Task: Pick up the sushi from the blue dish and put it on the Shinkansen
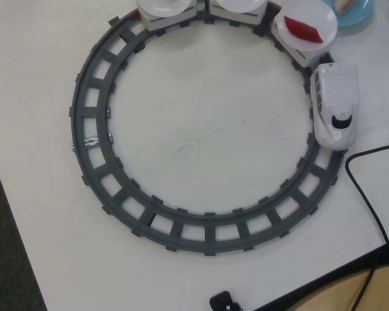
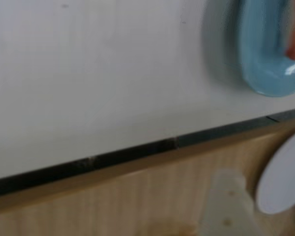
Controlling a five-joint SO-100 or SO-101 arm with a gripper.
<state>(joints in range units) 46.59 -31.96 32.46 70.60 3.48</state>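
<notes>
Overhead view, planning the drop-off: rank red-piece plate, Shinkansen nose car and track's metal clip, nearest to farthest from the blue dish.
1. Red-piece plate, beside the blue dish, top right.
2. Shinkansen nose car, right side, lower.
3. Metal clip, far left on track.

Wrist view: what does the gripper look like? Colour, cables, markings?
Little shows. Only a blurred pale cream piece at the bottom edge, with two small faint dots like screw holes, probably part of the gripper. No fingers, markings or cables visible. The overhead view doesn't show the arm.
</notes>
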